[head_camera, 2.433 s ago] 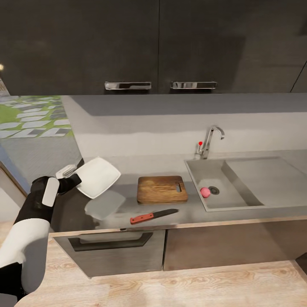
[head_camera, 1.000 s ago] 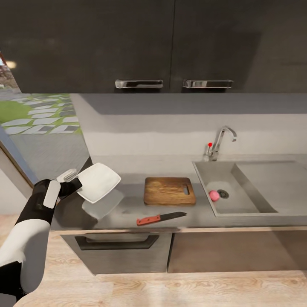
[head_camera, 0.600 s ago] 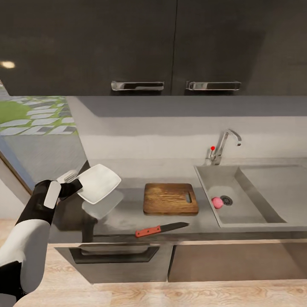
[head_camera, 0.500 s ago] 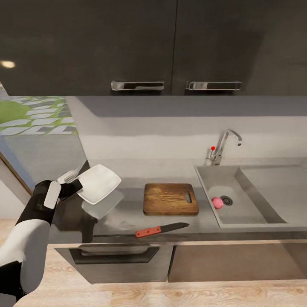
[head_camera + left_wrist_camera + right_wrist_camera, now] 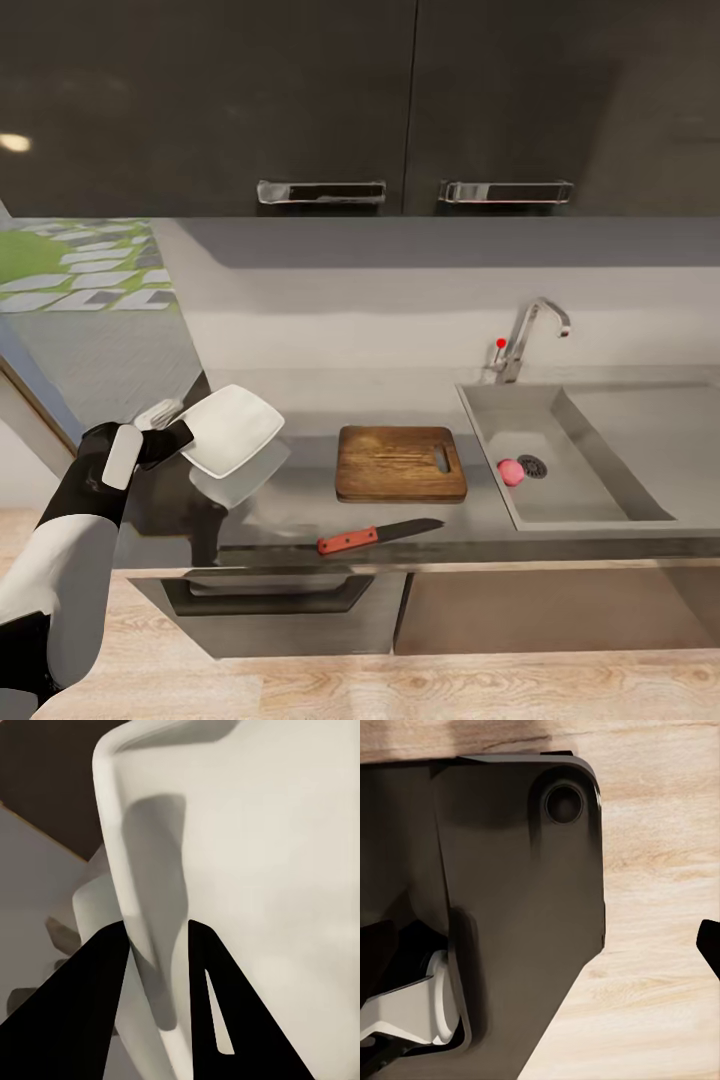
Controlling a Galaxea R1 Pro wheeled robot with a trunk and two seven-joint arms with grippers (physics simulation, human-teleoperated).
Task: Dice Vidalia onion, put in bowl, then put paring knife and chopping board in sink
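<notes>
Countertop [image 5: 300,500]; left claw [image 5: 172,428] gripping bowl [image 5: 232,430]

1. Chopping board [image 5: 401,464] on the countertop [image 5: 300,495], left of the sink [image 5: 570,462].
2. Paring knife [image 5: 377,535] near the front edge, before the board.
3. Onion [image 5: 511,472] in the sink.
4. Bowl [image 5: 231,429] held above the countertop's left end.

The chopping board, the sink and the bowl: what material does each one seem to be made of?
The chopping board looks like brown wood, matt, with darker grain lines. The sink seems brushed stainless steel: grey with a dull sheen. The bowl, held in the left gripper, looks like smooth white ceramic, though plastic is possible.
</notes>
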